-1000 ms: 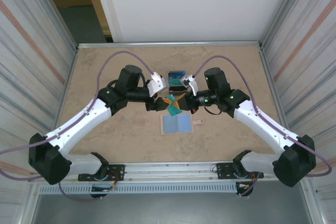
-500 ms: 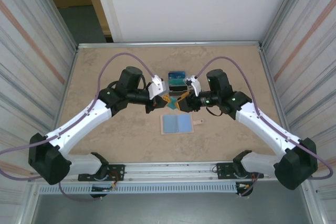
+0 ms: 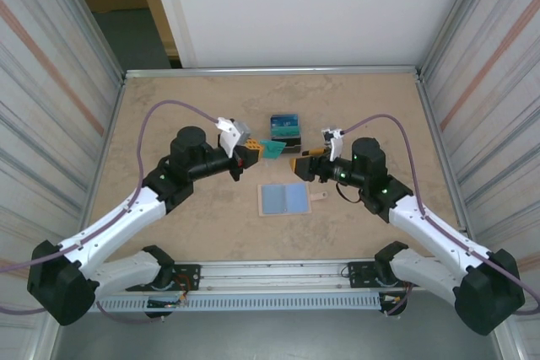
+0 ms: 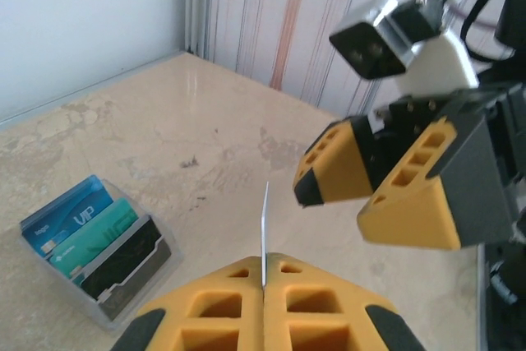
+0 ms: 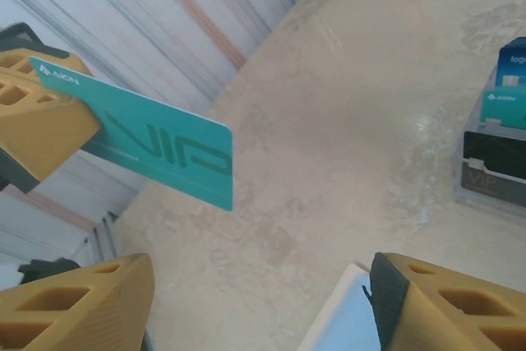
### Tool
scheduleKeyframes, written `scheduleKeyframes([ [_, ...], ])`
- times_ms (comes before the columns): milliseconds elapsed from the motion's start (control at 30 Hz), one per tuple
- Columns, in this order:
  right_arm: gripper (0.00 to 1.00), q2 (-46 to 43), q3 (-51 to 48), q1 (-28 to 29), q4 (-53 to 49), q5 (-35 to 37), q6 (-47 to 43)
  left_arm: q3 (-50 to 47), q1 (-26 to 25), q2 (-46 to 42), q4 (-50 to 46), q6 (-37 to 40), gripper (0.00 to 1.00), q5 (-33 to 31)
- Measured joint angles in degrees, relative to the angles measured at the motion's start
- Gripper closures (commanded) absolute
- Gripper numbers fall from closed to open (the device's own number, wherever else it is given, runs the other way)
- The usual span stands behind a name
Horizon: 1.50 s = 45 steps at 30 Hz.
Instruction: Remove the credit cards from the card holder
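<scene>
Nearest you, a flat pale-blue panel (image 3: 285, 198) lay on the table (image 3: 186, 107), with bare surface open toward the near edge. Just beyond it, your left gripper (image 3: 255, 155) was clamped on one short end of a teal card (image 3: 272, 149), and the rest stuck out free in the air. Your right gripper (image 3: 299, 167) faced it with jaws spread wide, clear of the card's free edge. Farther back, the card holder (image 4: 163, 259) stood with credit cards (image 4: 78, 219) upright inside. Open tabletop ran on to the far rim.
</scene>
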Motion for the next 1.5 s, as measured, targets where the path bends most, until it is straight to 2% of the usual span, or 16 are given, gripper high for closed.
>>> scheduleKeyframes([
  [200, 0.34, 4.39, 0.0, 1.68, 8.17, -4.59, 2.71, -0.94, 0.04, 0.02, 6.38, -7.3, 1.0, 2.8],
  [467, 0.47, 9.94, 4.39, 3.67, 12.85, -11.15, 2.43, -1.77, 0.04, 0.44, 10.84, -12.26, 1.0, 6.19],
  [533, 0.53, 10.08, 5.05, 3.69, 13.6, -11.56, 2.27, -1.88, 0.04, 0.44, 11.28, -12.66, 1.0, 6.91],
  [733, 0.9, 9.99, 5.38, 3.65, 13.86, -12.15, 0.98, -2.73, 0.09, 0.04, 11.43, -12.7, 1.0, 6.78],
  [800, 1.0, 9.55, 5.44, 3.8, 13.42, -12.87, 0.61, -2.78, 0.28, 0.04, 11.04, -12.63, 0.81, 6.45],
  [867, 1.0, 8.94, 5.81, 3.8, 12.04, -13.2, 0.09, -2.78, 0.28, -0.02, 10.25, -11.56, 0.6, 5.97],
  [900, 1.0, 8.55, 6.16, 3.8, 11.06, -13.03, -0.48, -2.75, 0.44, -0.04, 9.33, -10.99, 0.55, 5.95],
  [933, 1.0, 8.2, 6.49, 3.78, 10.05, -12.79, -0.98, -2.67, 0.44, -0.13, 8.17, -10.03, 0.53, 5.84],
  [1133, 1.0, 6.21, 10.64, 3.69, -2.6, -11.82, -7.56, 2.86, 0.48, -0.94, -3.52, 0.04, 0.52, 4.35],
  [1300, 1.0, 5.2, 14.71, 3.69, -14.58, -11.45, -15.02, 12.7, 0.46, -0.48, -15.37, 11.98, 0.51, 4.81],
  [1500, 1.0, 4.79, 17.46, 3.69, -25.11, -11.47, -22.08, 26.21, 0.46, 6.6, -29.62, 22.23, 0.51, 7.72],
])
